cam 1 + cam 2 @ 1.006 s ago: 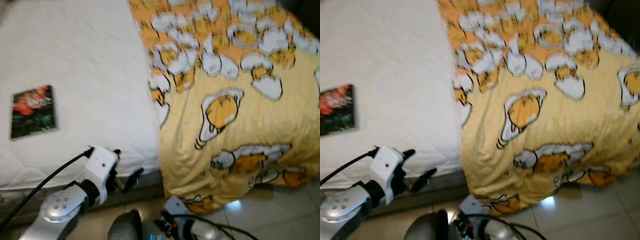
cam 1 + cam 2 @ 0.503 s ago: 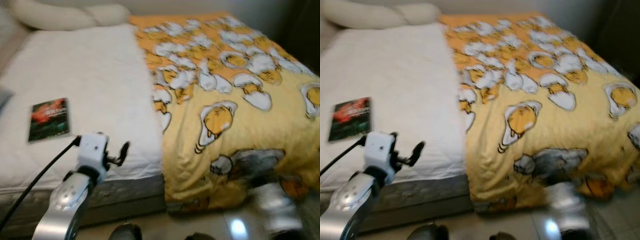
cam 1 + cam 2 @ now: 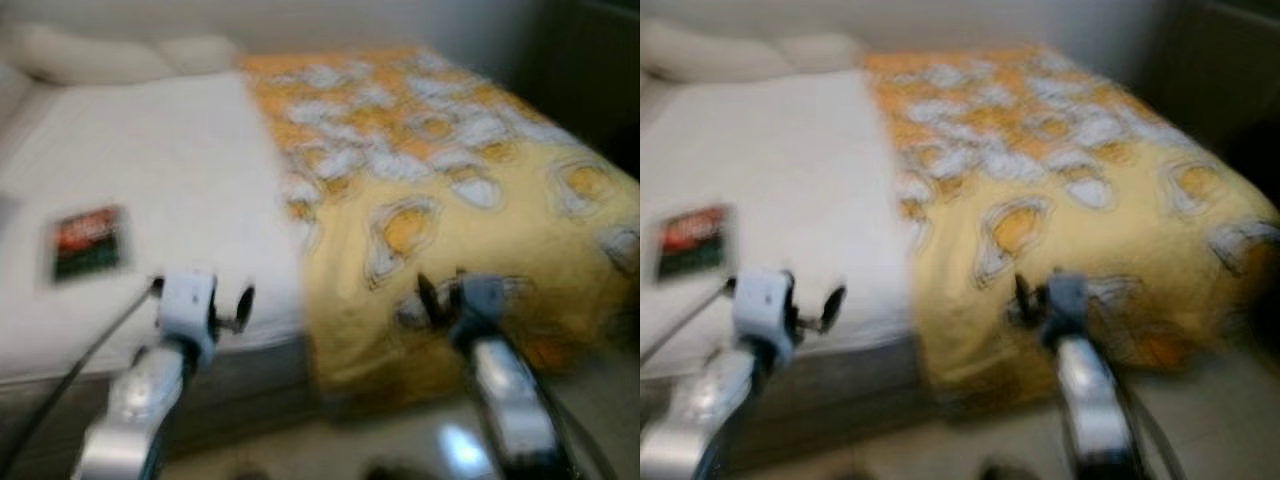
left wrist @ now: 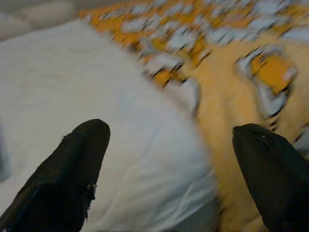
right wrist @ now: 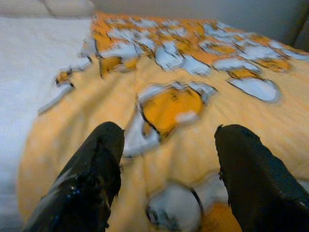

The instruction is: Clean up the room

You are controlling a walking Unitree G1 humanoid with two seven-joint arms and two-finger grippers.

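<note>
Bed (image 3: 180, 170): fills most of the scene, seen through heavy motion blur. Left half bare, covered by a white quilted mattress pad; grey base visible along the near edge.

Blanket (image 3: 430, 190): yellow-orange, printed with white-and-yellow cartoon egg figures. Spread over the right half of the bed, draping over the near edge toward the floor. Its left border runs down the middle of the mattress.

Book (image 3: 87, 241): dark cover with red and green print. Lies flat on the white pad, near the left side of the bed, well apart from the blanket.

Pillows (image 3: 120, 58): pale, at the far end of the bed against the wall.

Floor (image 3: 440, 445): light tiles with a bright reflection, at the foot of the bed.

Left end effector (image 3: 228, 308): raised in front of the near edge of the mattress, right of the book and not touching it. Fingers spread wide, empty; its wrist view looks over the white pad to the blanket border.

Right end effector (image 3: 438, 295): raised in front of the draped blanket. Fingers (image 5: 96, 169) spread wide, holding nothing.
</note>
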